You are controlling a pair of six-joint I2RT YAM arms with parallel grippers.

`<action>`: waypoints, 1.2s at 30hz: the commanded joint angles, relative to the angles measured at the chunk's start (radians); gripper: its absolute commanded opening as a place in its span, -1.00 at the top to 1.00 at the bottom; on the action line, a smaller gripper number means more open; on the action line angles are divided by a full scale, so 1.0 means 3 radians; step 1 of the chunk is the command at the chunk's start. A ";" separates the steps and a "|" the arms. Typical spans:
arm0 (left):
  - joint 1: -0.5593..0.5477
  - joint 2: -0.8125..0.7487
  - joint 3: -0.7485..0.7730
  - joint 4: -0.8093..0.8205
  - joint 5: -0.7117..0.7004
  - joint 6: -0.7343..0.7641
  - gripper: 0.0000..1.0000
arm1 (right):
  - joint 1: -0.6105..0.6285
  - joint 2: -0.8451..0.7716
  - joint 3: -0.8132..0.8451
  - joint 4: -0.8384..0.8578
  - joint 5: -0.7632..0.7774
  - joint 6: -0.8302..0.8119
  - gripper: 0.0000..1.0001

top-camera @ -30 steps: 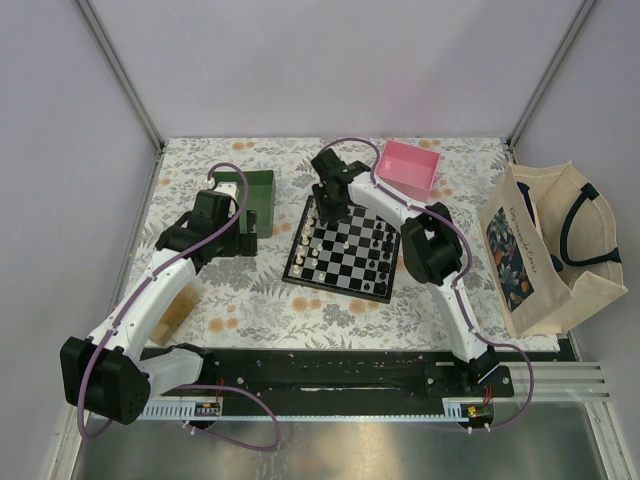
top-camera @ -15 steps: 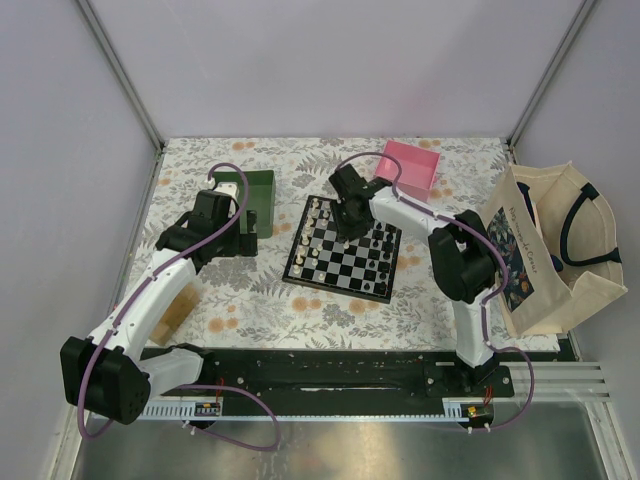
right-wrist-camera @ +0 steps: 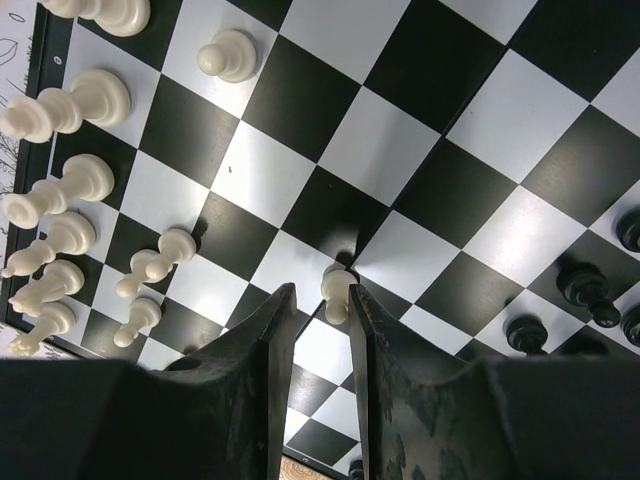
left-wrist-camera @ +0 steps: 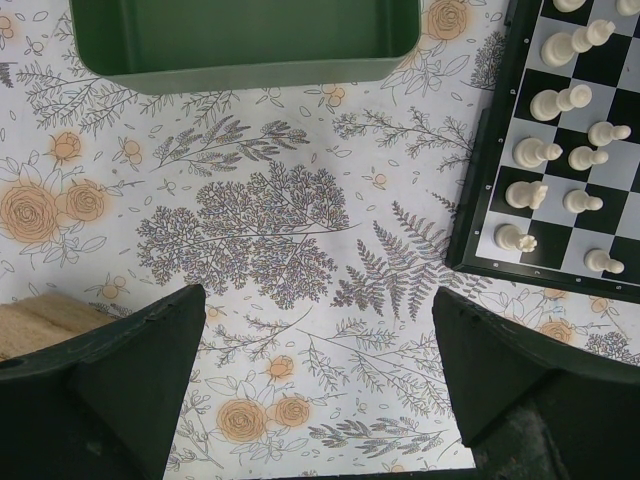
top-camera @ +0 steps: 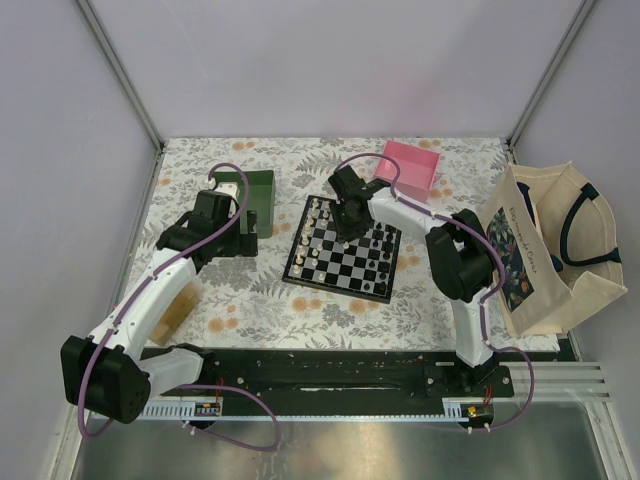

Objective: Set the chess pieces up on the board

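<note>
chessboard [top-camera: 343, 250]: 1 | cream-white chess pieces [left-wrist-camera: 537, 152]: at least 10, mostly along its 9 o'clock side | black chess pieces [right-wrist-camera: 588, 285]: several at 3 o'clock, too small to count | green tray [top-camera: 262, 190]: 1, 10 o'clock | pink box [top-camera: 408, 170]: 1, 1 o'clock | tote bag [top-camera: 545, 250]: 1, 3 o'clock | arms: 2, left arm [top-camera: 150, 290] and right arm [top-camera: 455, 262]

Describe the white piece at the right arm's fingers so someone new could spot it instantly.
Start at the checkered board in the table's middle. Away from the cream pieces lined along its left edge, one cream pawn is alone mid-board, between the right gripper's fingers.
</note>
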 commanded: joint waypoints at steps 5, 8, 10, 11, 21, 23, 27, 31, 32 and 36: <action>0.0022 0.0013 0.0059 0.0089 0.0039 0.0023 -0.98 | 0.0035 0.0005 0.0077 -0.0001 0.0014 -0.0026 0.31; 0.0027 0.0013 0.0059 0.0089 0.0039 0.0023 -0.98 | 0.0035 -0.0010 0.0041 -0.0001 0.0014 -0.0016 0.33; 0.0027 0.0013 0.0059 0.0084 0.0044 0.0023 -0.98 | 0.0030 -0.0010 0.0036 -0.0006 0.0014 -0.0016 0.35; 0.0027 0.0013 0.0059 0.0084 0.0049 0.0023 -0.98 | 0.0035 -0.0005 0.0036 -0.0006 0.0014 -0.0016 0.38; 0.0022 -0.0007 0.0059 0.0084 0.0039 0.0023 -0.98 | 0.0030 0.0015 0.0112 -0.0129 0.0116 -0.0057 0.35; 0.0022 0.0003 0.0054 0.0089 0.0044 0.0023 -0.98 | 0.0030 0.0015 0.0102 -0.0134 0.0126 -0.0057 0.35; 0.0027 -0.0007 0.0059 0.0094 0.0055 0.0023 -0.98 | 0.0035 0.0010 0.0102 -0.0139 0.0121 -0.0057 0.42; 0.0027 -0.0007 0.0054 0.0089 0.0055 0.0023 -0.98 | 0.0035 0.0005 0.0122 -0.0139 0.0116 -0.0062 0.57; 0.0027 -0.0007 0.0059 0.0084 0.0055 0.0023 -0.98 | 0.0030 0.0005 0.0133 -0.0139 0.0106 -0.0057 0.59; 0.0027 -0.0007 0.0059 0.0084 0.0055 0.0023 -0.98 | 0.0030 0.0000 0.0209 -0.0119 0.0065 -0.0051 0.67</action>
